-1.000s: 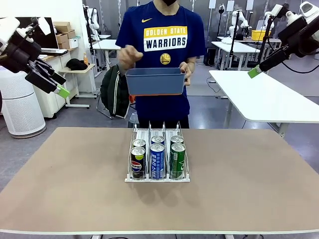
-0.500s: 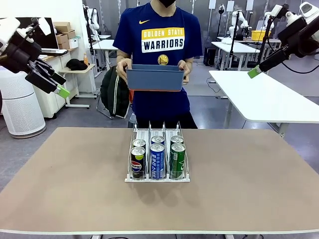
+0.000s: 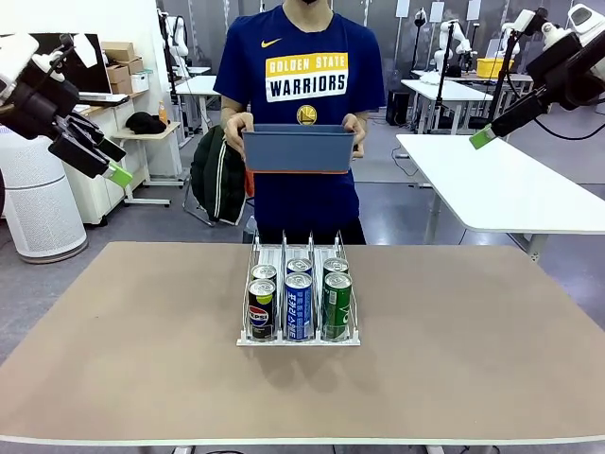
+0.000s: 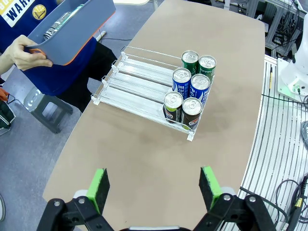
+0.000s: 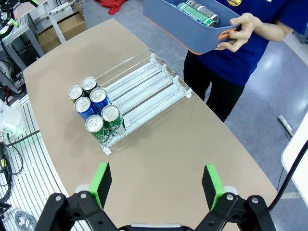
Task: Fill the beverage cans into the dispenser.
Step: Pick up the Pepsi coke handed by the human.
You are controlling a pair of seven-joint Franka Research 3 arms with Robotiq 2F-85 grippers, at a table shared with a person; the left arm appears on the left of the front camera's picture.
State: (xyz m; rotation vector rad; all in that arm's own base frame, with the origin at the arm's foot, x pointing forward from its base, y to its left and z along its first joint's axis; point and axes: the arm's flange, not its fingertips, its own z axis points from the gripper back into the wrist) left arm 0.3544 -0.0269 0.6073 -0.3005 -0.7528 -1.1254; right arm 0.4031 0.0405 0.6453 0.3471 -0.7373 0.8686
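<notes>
person's hand (image 3: 238, 124) has returned to the blue-grey bin (image 3: 295, 151), now held at both ends. left gripper (image 3: 115, 163) high beyond the table's (image 3: 454, 340) left edge, jaws wide, empty. six beverage cans (image 3: 299, 305) at the front of the dispenser (image 3: 284, 253), mid-table. right gripper (image 3: 485, 135) wide, empty.

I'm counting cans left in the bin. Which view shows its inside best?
The right wrist view: it looks down into the bin at cans lying inside. The left wrist view catches a sliver of the inside; the front view, its outer wall.
</notes>
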